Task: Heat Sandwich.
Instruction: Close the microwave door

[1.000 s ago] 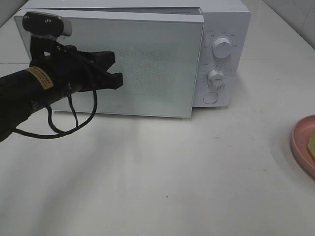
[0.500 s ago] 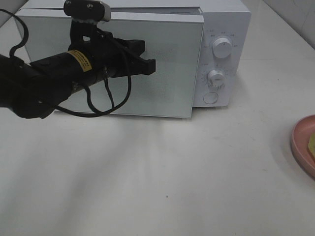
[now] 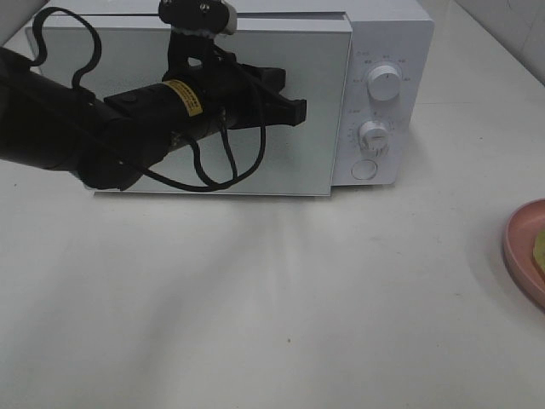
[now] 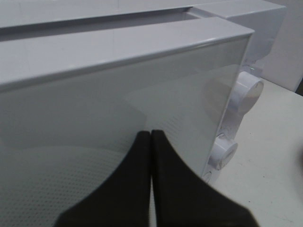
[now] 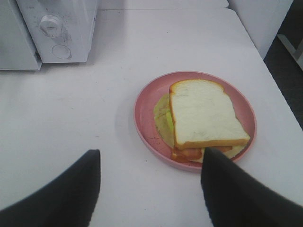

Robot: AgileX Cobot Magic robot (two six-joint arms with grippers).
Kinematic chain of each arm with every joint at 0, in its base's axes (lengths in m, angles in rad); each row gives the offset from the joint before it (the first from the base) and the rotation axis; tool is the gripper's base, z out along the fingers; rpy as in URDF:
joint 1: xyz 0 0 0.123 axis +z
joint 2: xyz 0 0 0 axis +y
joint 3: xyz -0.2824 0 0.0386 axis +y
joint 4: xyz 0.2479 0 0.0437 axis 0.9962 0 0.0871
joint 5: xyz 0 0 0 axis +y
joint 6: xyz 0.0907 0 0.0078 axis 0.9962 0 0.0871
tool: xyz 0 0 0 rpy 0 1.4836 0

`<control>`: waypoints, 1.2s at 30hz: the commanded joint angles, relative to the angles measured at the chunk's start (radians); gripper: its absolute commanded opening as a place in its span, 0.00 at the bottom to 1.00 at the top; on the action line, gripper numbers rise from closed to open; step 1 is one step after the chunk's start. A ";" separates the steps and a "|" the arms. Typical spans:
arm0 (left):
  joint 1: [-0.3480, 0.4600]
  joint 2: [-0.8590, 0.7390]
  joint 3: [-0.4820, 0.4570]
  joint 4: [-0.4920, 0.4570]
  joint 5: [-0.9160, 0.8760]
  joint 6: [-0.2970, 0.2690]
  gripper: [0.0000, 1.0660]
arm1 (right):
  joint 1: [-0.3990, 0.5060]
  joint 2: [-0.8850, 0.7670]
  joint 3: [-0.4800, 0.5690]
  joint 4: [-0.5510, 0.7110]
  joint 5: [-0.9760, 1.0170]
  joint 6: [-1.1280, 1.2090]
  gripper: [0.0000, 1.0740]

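Note:
The white microwave (image 3: 383, 34) stands at the back of the table with its frosted door (image 3: 281, 162) facing me. The door's right edge stands slightly off the body in the left wrist view (image 4: 142, 85). My left gripper (image 3: 289, 95) is shut and empty, with its fingertips (image 4: 150, 135) close in front of the right part of the door. The sandwich (image 5: 203, 116), white bread over green and orange-red filling, lies on a round pink plate (image 5: 142, 113). My right gripper (image 5: 149, 189) is open above the table, just short of the plate. Plate (image 3: 521, 247) and sandwich (image 3: 540, 249) show only at the right edge of the exterior view.
Two knobs (image 3: 385, 83) (image 3: 373, 135) and a round button (image 3: 364, 169) sit on the microwave's right panel. The left arm and its cable (image 3: 204, 179) cross in front of the door. The white table (image 3: 272, 307) reaches its right edge just beyond the plate.
My left arm has swung rightward and slightly up across the door, carrying the shut gripper from the door's left part to its right part. Plate and sandwich have not moved.

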 commanded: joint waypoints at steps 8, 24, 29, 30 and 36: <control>0.001 0.061 -0.142 -0.029 0.078 0.002 0.00 | -0.006 -0.028 0.000 -0.005 -0.012 -0.009 0.56; 0.004 0.126 -0.263 -0.063 0.160 0.000 0.00 | -0.006 -0.028 0.000 -0.004 -0.012 -0.010 0.55; 0.004 0.126 -0.263 -0.063 0.160 0.000 0.00 | -0.006 -0.028 0.000 -0.004 -0.012 -0.010 0.55; 0.004 0.126 -0.263 -0.063 0.160 0.000 0.00 | -0.006 -0.028 0.000 -0.004 -0.012 -0.010 0.55; 0.004 0.126 -0.263 -0.063 0.160 0.000 0.00 | -0.006 -0.028 0.000 -0.004 -0.012 -0.010 0.55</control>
